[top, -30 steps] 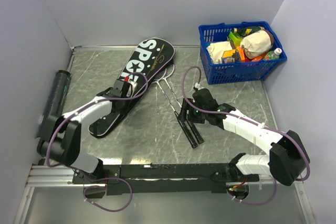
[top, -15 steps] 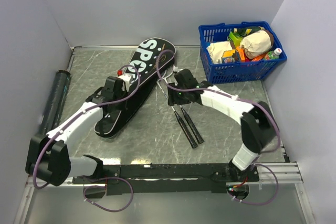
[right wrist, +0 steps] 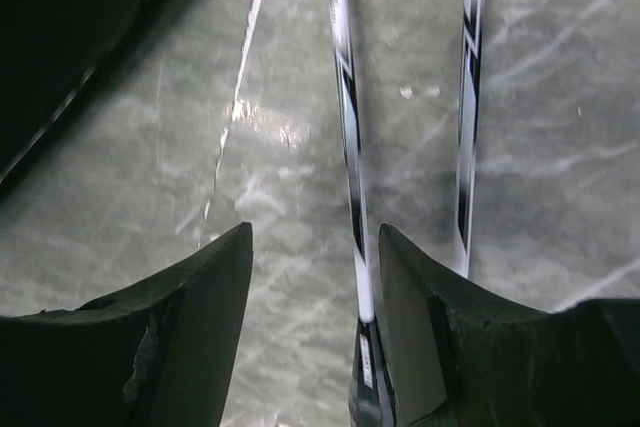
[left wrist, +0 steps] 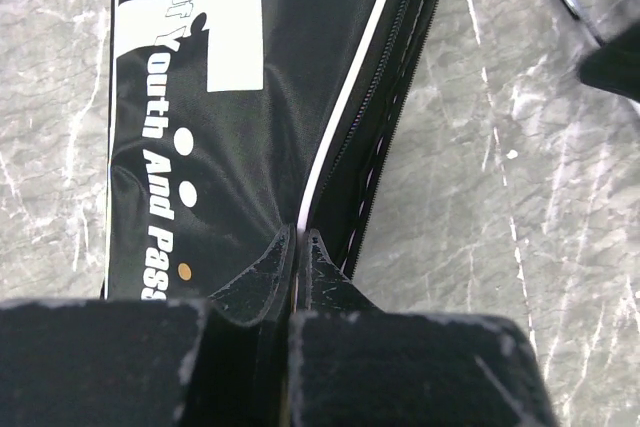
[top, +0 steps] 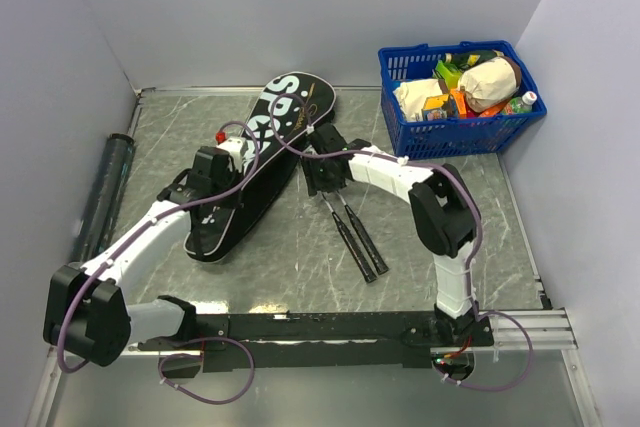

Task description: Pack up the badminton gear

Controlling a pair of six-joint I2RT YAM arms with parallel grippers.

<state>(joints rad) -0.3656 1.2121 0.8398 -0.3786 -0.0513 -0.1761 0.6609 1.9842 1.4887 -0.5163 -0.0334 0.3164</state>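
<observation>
Overhead view of a grey marbled surface (top: 300, 282) with two robot arms reaching in from 6 o'clock. A black bag (top: 262, 137) with white lettering lay slanted from the centre toward 12 o'clock, its zip open along the side facing 3 o'clock. The left hand (top: 207, 179) sat at the bag's narrow end. In its wrist view the fingers were pressed together, pinching the white-piped edge of the bag's flap.

Two thin rackets (top: 352, 232) lay side by side just beside the bag, their dark grips pointing toward 5 o'clock. Their heads were hidden behind the right arm. The right hand (top: 325, 175) hovered over the shafts with its fingers spread and gripping nothing. In its wrist view one shaft ran between the fingers, close against the inner face of the one at 3 o'clock, and the second shaft lay outside it.

A dark tube (top: 105, 187) rested along the wall at 9 o'clock, well apart from both hands. A blue basket (top: 455, 137) of groceries stood at 2 o'clock (not part of the job).

Likely risks: closing now would probably catch only one racket, off-centre, so the thin shaft could slip or swing and knock its neighbour. The pinch on the flap looked slight. If the fabric slid free, the opening could fall shut before a racket went in. The two arms were near each other and might collide.
</observation>
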